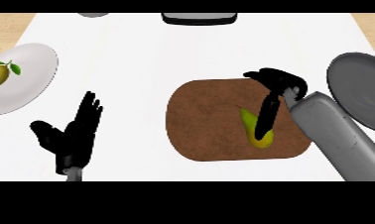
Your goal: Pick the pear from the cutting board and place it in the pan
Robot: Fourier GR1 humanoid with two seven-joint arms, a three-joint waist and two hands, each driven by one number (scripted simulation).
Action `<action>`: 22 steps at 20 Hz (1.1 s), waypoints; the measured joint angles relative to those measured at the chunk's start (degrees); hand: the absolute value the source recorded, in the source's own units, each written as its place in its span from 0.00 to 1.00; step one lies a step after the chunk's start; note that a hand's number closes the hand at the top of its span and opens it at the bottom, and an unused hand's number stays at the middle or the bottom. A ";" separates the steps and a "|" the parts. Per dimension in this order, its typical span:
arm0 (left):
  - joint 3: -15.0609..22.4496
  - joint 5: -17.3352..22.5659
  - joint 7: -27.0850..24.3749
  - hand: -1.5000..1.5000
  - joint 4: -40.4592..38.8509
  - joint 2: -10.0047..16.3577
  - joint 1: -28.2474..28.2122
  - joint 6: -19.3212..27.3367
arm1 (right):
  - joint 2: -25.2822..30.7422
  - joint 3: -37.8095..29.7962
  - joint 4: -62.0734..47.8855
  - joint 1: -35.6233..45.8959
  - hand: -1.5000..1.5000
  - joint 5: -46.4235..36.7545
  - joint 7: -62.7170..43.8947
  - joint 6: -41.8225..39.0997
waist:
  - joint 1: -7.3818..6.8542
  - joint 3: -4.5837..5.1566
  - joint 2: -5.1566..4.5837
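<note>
A yellow-green pear (pixel 251 120) lies on the brown cutting board (pixel 205 119) right of the middle of the counter. My right hand (pixel 277 82) hangs over the board's right part, and one straight black finger (pixel 267 114) reaches down across the pear and hides its middle. No finger curls round the pear, which rests on the board. The grey pan (pixel 353 86) is at the right edge, partly cut off, just beyond my right forearm. My left hand (pixel 73 131) rests open at the lower left, fingers up, away from the board.
A white plate (pixel 33 77) at the left edge carries a second small yellow fruit with a leaf (pixel 6 71). A dark tray (pixel 199 18) and a grey object (pixel 93 14) sit at the counter's far edge. White counter lies between plate and board.
</note>
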State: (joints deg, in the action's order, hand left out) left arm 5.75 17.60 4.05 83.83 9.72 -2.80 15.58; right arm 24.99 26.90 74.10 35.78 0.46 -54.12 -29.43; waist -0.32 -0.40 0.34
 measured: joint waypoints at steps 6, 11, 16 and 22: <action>-0.80 0.03 1.02 0.50 1.37 0.00 -0.91 -0.79 | -1.29 -1.14 1.04 -3.04 0.00 -4.26 1.61 0.20 | 0.11 0.05 -0.02; -0.91 -1.03 0.80 0.50 0.36 -1.04 -0.28 -0.44 | -2.80 -1.37 1.70 -4.82 0.00 -8.78 2.52 0.97 | 0.16 0.02 0.03; -1.60 -1.26 1.31 0.50 -0.39 -1.17 0.30 -1.03 | -3.94 -1.84 1.01 -6.68 1.00 -12.15 4.47 0.70 | 0.07 0.16 0.36; -1.66 -1.99 1.84 0.50 -0.06 -1.86 0.49 -0.78 | -4.27 -1.70 0.72 -8.83 1.00 -18.26 12.59 3.00 | 0.22 0.73 0.86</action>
State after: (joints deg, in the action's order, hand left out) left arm 4.09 15.62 5.89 83.77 7.85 -2.32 14.80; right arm 20.72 25.20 74.82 26.95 -17.79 -41.53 -26.43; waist -0.10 0.33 1.20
